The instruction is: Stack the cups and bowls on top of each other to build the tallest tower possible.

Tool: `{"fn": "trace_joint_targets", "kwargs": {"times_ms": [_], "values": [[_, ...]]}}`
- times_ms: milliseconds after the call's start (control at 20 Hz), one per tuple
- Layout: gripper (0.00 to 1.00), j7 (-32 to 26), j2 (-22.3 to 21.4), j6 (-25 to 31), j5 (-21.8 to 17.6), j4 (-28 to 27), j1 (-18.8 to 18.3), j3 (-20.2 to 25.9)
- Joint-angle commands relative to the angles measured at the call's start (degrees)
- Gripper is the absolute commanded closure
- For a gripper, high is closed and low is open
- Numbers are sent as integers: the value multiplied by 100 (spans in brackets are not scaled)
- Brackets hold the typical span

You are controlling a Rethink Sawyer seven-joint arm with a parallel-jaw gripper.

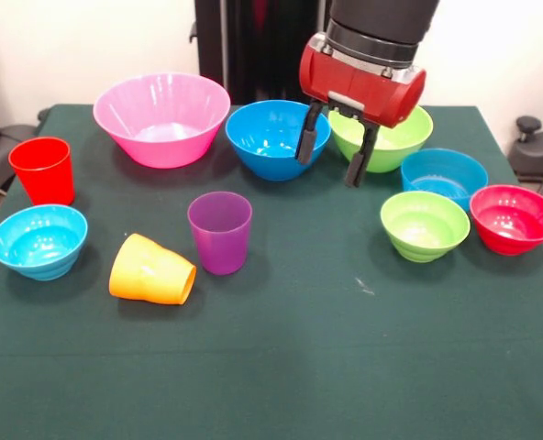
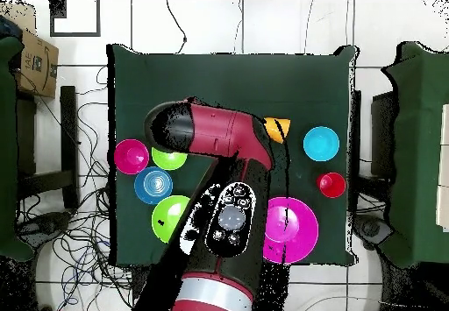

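Observation:
My gripper (image 1: 332, 154) is open and empty, hanging above the table's middle, nearer the camera than the mid-sized blue bowl (image 1: 271, 137) and the mid-sized lime green bowl (image 1: 391, 142). The big pink bowl (image 1: 161, 117) stands at the far left. The small blue bowl (image 1: 444, 172), small lime green bowl (image 1: 425, 225) and small red bowl (image 1: 515, 218) sit at the right. The light blue bowl (image 1: 38, 240) and the upright red cup (image 1: 42, 170) are at the left. The purple cup (image 1: 220, 232) stands upright in the middle. The orange cup (image 1: 152, 270) lies on its side beside it.
Nothing is stacked; every piece stands alone on the green cloth (image 1: 345, 367). In the overhead view my arm (image 2: 228, 176) covers the table's middle, hiding the purple cup and the mid-sized blue bowl; the pink bowl (image 2: 298, 229) and red cup (image 2: 331, 185) show beside it.

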Motion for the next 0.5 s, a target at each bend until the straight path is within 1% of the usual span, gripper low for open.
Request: {"fn": "trace_joint_targets", "kwargs": {"times_ms": [50, 500], "values": [[0, -1799, -518, 795, -508, 378, -832, 1332], [0, -1454, -605, 819, -863, 433, -978, 1631]]}}
